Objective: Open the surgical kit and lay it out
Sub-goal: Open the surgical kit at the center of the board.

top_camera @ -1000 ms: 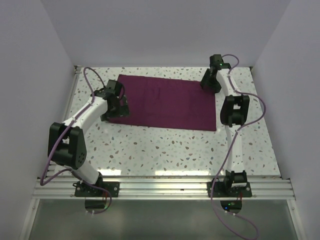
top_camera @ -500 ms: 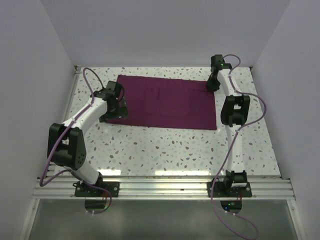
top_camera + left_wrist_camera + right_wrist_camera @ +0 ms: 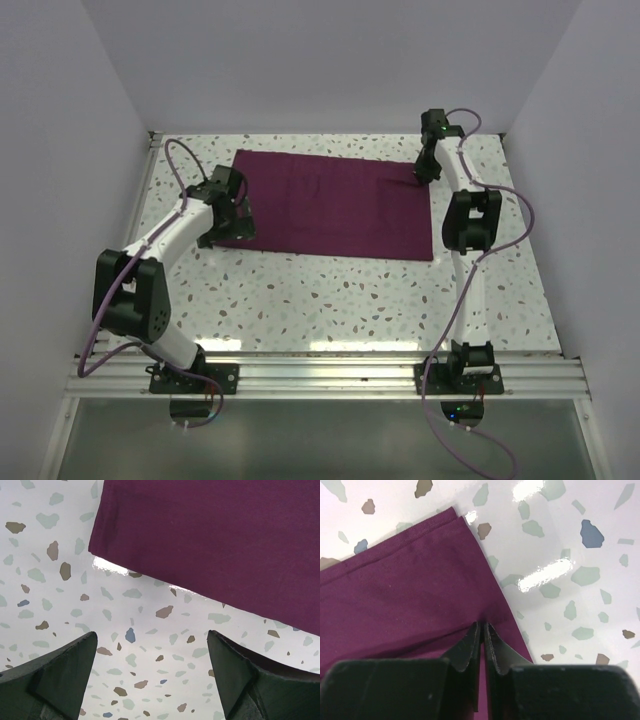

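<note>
wrap lay flat on the table, long axis left-right. right tool was clenched on a fold of it by the far right corner, right edge just beside. left tool gaped wide over table off the near left corner. wall close behind, open table on the near side, so i'd peel toward me.

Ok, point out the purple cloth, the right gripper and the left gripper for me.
purple cloth (image 3: 335,205): top view, middle of the flat fabric.
right gripper (image 3: 482,626): right wrist view, between fingertips pinching the cloth's edge.
left gripper (image 3: 151,636): left wrist view, midway between its spread fingertips.
</note>
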Controlling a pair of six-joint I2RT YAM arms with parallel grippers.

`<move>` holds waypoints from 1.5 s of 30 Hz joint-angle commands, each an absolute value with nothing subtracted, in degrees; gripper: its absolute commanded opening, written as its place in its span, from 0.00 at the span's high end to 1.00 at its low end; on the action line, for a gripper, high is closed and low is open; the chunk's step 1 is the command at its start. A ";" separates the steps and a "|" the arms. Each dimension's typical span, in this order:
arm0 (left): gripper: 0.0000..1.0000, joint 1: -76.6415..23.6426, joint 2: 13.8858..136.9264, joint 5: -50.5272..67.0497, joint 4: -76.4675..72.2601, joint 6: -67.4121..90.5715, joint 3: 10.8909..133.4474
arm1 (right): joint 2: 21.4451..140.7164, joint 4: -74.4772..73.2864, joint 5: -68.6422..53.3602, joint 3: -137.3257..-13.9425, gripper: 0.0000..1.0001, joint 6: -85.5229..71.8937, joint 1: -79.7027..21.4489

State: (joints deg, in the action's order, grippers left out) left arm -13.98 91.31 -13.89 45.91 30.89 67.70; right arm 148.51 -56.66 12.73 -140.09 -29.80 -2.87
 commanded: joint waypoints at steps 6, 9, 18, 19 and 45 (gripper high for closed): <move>0.05 -13.54 87.80 -12.75 43.51 30.76 65.74 | 139.66 -60.55 15.47 -139.22 1.00 -27.42 -2.99; 0.05 -13.54 87.45 -12.22 43.16 30.85 65.48 | 138.96 -61.26 15.38 -139.22 1.00 -27.42 -2.99; 0.02 -13.45 88.33 -13.10 45.78 30.23 74.69 | 133.08 -61.09 8.18 -132.82 1.00 -27.42 -5.36; 0.02 -13.45 89.37 -12.31 46.23 29.97 76.45 | 130.54 -60.91 7.13 -130.02 1.00 -27.51 -6.49; 0.04 -11.60 99.67 -5.89 45.35 30.67 92.11 | 62.93 -88.51 2.64 -54.06 0.99 -34.37 -30.06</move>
State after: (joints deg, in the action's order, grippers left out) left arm -12.01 99.57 -8.12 47.22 29.54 92.01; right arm 63.51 -75.24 2.02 -56.47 -33.58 -30.00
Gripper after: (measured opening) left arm 0.964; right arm 0.014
